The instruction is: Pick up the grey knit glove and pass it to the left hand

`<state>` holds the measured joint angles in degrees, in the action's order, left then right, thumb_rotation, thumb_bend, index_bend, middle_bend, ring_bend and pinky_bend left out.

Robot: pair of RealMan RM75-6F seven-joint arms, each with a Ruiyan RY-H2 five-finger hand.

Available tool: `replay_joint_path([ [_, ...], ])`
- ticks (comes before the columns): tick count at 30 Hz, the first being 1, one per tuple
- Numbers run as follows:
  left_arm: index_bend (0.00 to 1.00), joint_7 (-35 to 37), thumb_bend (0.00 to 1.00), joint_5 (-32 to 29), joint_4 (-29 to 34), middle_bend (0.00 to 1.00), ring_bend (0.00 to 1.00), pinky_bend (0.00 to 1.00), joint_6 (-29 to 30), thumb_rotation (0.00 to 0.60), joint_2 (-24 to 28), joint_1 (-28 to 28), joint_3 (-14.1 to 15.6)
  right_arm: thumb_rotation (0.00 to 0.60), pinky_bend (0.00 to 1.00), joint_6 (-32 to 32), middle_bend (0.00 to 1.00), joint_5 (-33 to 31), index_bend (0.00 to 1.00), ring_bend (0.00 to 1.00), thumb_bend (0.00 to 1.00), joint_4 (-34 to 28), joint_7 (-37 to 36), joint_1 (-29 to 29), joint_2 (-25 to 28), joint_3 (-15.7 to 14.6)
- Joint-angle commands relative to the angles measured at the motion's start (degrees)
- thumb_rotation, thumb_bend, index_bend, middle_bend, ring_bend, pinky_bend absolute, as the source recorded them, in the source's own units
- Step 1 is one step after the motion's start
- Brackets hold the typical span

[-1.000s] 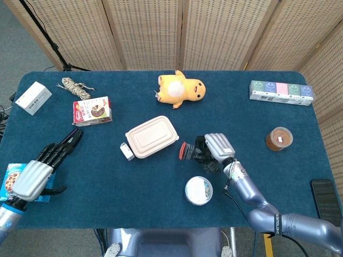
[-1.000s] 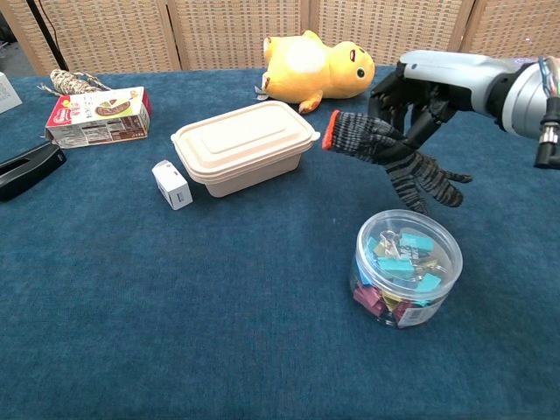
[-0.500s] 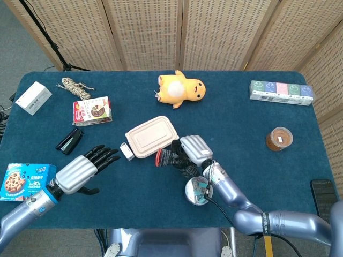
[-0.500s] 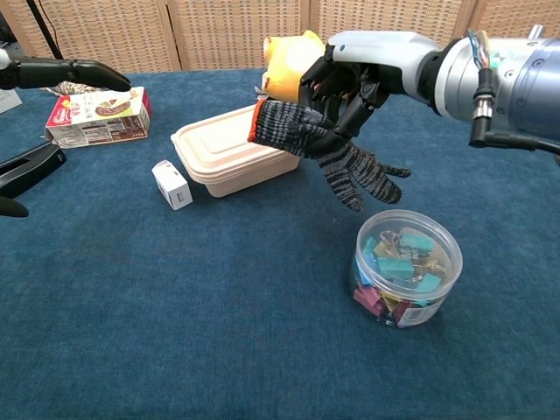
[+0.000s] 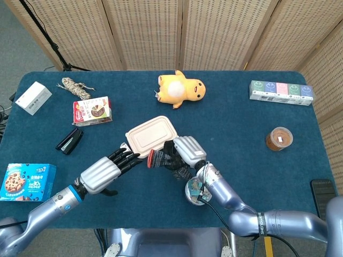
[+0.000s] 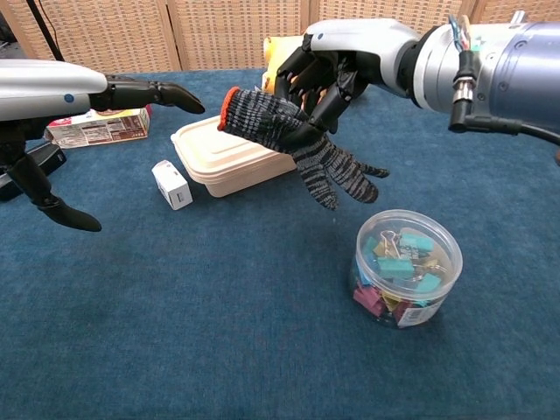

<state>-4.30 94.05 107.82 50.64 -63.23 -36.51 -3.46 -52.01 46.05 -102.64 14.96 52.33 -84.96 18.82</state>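
Over the last second the right hand [image 6: 328, 74] has carried the grey glove [image 6: 289, 140] leftward, from beside the tub of clips to a spot in the air over the near right corner of the beige lunch box [image 6: 236, 153], while the left hand [image 6: 131, 94] has swung in from the near left edge of the table [image 5: 241, 115] toward the middle. The right hand's fingers are curled around the middle of the glove, whose orange-trimmed cuff points left toward the other hand and whose knit fingers droop to the near right. The left hand is spread wide and holds nothing, its thumb hanging low and its fingertips [image 5: 131, 156] just short of the cuff; in the head view only a small gap separates them. That puts the handover close: the pick-up looks done, and what seems left is for the left hand to close on the cuff and the right to let go. Of the containers, the lunch box has its lid on, so its contents cannot be seen; the clear round tub [image 6: 407, 267], on the table near the right hand, is full of coloured binder clips; a small round tub [image 5: 279, 138] with a brown top sits far right, contents unclear.
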Motion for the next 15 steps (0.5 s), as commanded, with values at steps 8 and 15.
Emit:
replay_joint_path([
  [8, 0.00, -5.82, 0.06, -5.91, 0.94, 0.00, 0.00, 0.00, -2.94, 0.600, -4.32, -3.26, -1.53, 0.600, 0.55, -0.47, 0.60, 0.10, 0.57, 0.52, 0.27, -0.62, -1.28, 0.53, -0.46, -0.51],
  [15, 0.00, -9.24, 0.06, -8.50, 1.07, 0.00, 0.00, 0.00, -3.58, 0.600, -6.76, -4.57, -1.48, 0.600, 0.55, -0.83, 0.60, -0.33, 0.57, 0.52, 0.27, -0.81, -1.56, 1.34, -0.73, -0.21],
])
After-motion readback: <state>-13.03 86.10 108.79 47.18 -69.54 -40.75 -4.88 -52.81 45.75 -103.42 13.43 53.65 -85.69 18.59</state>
